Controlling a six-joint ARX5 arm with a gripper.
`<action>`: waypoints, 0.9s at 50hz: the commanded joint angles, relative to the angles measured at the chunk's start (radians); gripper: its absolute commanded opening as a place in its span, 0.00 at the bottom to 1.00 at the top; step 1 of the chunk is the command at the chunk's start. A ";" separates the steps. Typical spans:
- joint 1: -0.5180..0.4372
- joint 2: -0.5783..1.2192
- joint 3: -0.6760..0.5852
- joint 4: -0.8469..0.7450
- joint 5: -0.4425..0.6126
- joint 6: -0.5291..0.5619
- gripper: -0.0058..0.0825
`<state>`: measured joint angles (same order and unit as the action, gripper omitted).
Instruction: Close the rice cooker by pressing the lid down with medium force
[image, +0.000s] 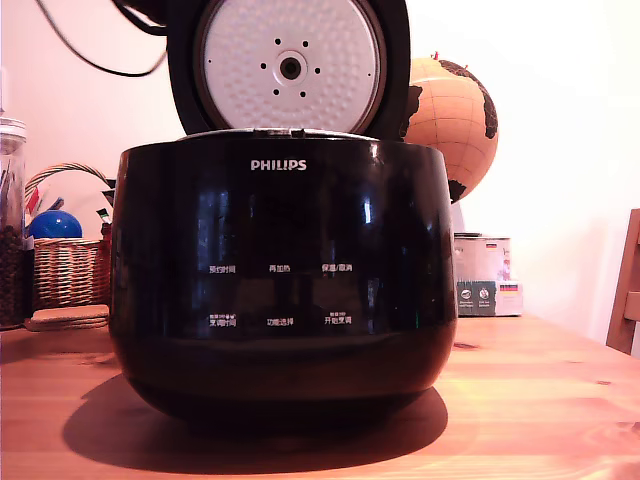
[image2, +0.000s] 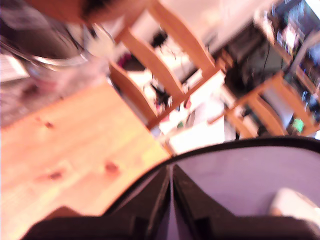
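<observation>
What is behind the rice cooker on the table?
Right of the rice cooker, behind it, stand a tan globe and a small box; left, a wicker basket. Anything directly behind its body is covered.

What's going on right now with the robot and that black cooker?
Gripper looks shut, holding nothing. Rice cooker on the table, lid standing open, not yet pressed. Nothing in the way.
</observation>
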<state>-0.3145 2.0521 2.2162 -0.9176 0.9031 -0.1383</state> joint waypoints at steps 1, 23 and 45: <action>-0.016 0.036 0.010 -0.025 -0.020 0.042 0.04; -0.105 0.007 0.010 -0.190 -0.303 0.157 0.04; -0.176 -0.126 -0.132 -0.050 -0.450 0.100 0.04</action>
<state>-0.4767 1.9797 2.1384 -0.9859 0.4549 -0.0280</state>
